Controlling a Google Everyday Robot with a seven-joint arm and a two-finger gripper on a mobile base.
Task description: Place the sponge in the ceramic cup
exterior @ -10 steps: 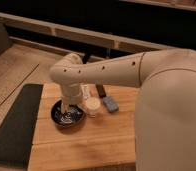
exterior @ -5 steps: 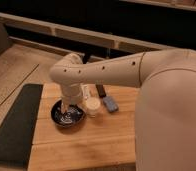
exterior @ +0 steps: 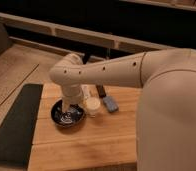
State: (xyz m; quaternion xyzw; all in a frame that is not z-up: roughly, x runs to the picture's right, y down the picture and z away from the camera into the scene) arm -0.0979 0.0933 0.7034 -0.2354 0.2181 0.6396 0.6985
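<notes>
The sponge (exterior: 110, 103), a flat grey-blue pad, lies on the wooden table (exterior: 106, 140) just right of the ceramic cup (exterior: 93, 106). The cup is small, cream-white and upright, and it stands beside a wide black bowl (exterior: 68, 116). My arm reaches in from the right, bends at a pale elbow and drops downward. My gripper (exterior: 68, 109) hangs at the end of it over the black bowl, left of the cup and apart from the sponge. The arm hides part of the bowl.
A small black oblong object (exterior: 101, 91) lies behind the sponge. A slim white bottle (exterior: 85, 93) stands behind the cup, close to my arm. A dark mat (exterior: 16, 125) borders the table's left side. Dark shelving runs along the back.
</notes>
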